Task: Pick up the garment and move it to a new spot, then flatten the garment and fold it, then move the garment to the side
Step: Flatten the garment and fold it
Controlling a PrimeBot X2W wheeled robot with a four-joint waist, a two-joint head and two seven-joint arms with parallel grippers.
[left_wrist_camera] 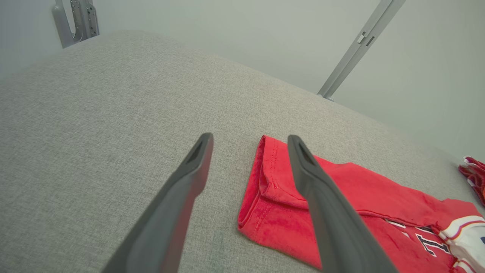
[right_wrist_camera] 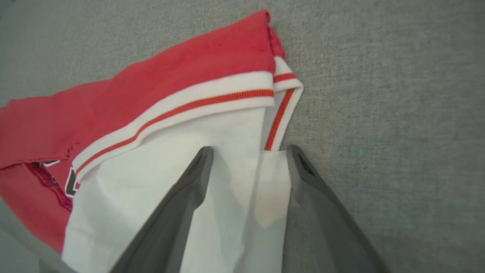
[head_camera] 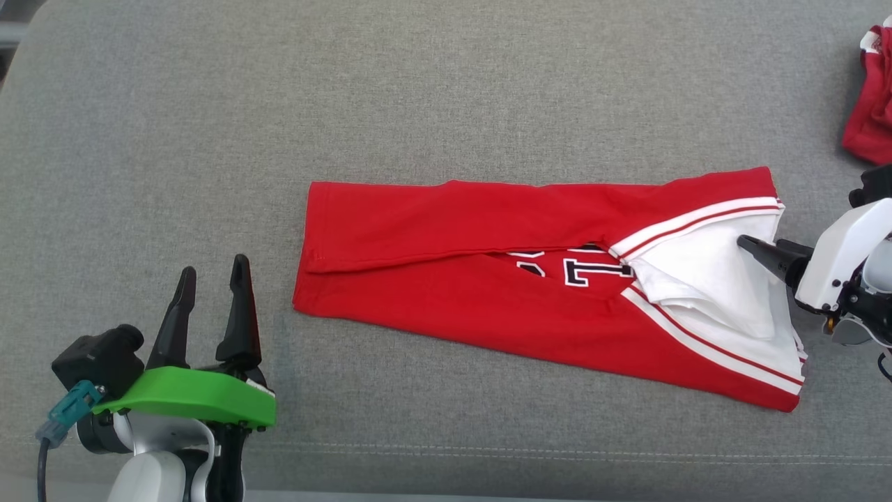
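Red garment (head_camera: pixel 453 314) w/ white stripes

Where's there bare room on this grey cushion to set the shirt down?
Bare cushion lies beyond the shirt and left of it, around the left gripper. The right is crowded: right gripper at its white end, another red garment beyond.

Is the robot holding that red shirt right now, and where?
Nothing is held. The right gripper has its fingers spread over the white end of the garment, unclamped; the left gripper is open beside the red end.
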